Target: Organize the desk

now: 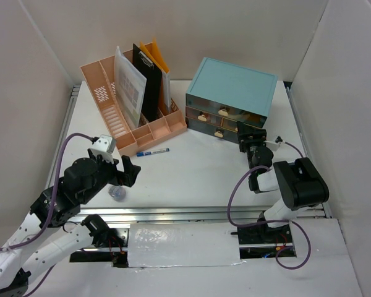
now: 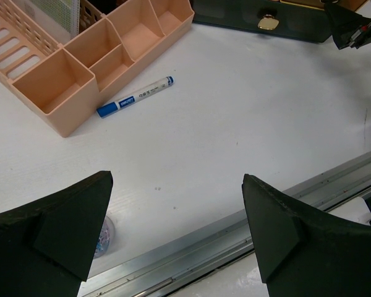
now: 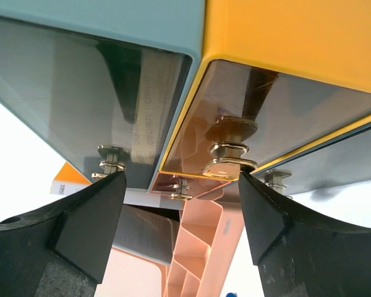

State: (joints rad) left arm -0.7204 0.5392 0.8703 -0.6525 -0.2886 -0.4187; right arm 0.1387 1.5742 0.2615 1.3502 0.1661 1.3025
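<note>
Top external view: your right gripper (image 1: 251, 139), jaws wide and empty, faces the teal drawer cabinet (image 1: 232, 93); left gripper (image 1: 130, 170) gapes empty above the desk (image 1: 191, 179), near a blue marker (image 1: 153, 151).

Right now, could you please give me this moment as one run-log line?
left gripper: open, empty, over desk | right gripper: open, at teal cabinet drawer knob | blue marker: on desk beside pink organizer

left arm (image 1: 80, 179): black joints, white links; right arm (image 1: 300, 182): black; cables (image 1: 230, 197): purple
</note>
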